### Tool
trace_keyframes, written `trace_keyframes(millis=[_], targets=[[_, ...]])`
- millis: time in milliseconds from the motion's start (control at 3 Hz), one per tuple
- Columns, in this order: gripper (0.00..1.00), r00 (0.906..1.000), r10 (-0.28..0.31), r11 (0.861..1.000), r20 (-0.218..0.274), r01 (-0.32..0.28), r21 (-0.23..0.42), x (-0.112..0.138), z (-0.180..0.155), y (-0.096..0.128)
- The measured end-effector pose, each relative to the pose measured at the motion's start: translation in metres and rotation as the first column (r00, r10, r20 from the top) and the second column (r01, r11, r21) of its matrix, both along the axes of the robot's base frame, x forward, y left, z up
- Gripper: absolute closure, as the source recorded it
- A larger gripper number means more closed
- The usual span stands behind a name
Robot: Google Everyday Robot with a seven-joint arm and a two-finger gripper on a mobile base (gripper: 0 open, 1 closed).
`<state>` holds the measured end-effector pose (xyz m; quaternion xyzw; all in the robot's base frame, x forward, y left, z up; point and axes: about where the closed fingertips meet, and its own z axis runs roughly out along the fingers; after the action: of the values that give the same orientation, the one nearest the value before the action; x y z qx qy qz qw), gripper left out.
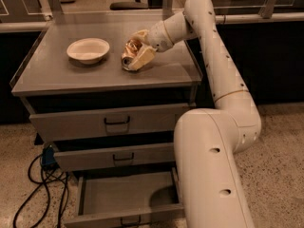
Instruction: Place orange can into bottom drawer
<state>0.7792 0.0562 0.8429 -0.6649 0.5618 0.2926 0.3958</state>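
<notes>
Orange can (129, 49): on the cabinet top (71, 75), right of the top's centre and toward its front half. It lies tilted, silver end facing the cabinet's front-left. I cannot tell whether it rests on the surface or sits just above it.

Gripper (135, 51): at the can, over the same right-centre patch of the cabinet top. It is clenched on the can, one cream finger (141, 58) along the can's front-right side and the other above and behind it. The can is wedged between them.

Arm (213, 70): the white forearm reaches in from the cabinet's right rear corner. It then bends down outside the cabinet's right edge into a large white segment standing in front of the cabinet's lower right.

White bowl (88, 50): upright on the cabinet top, left of the can, near it but apart.

Bottom drawer (118, 194): lowest in the cabinet, pulled out toward the front, a shallow grey tray. Its right end is hidden behind the arm. The dark handle on its low front is only partly in view.

Middle drawer (114, 156) and top drawer (114, 122): both pushed in, each with a dark handle at mid-front.

Cables (33, 189): dark loops on the speckled floor (280, 141) at the cabinet's lower left. A small blue object (47, 156) sits just above them against the cabinet's left side.
</notes>
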Motion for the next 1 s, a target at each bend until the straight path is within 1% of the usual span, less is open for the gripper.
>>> trace_keyframes(millis=[333,667,1000], targets=[[1.00,0.9998,0.020,1.000,0.001,-0.020,0.001,-0.025,0.013,-0.028],[1.00,0.9961,-0.050,0.994,0.073,0.042,0.096,-0.083,0.084,-0.085],[1.00,0.9962,-0.049,0.994,0.072,0.042,0.096,-0.083,0.083,-0.085]])
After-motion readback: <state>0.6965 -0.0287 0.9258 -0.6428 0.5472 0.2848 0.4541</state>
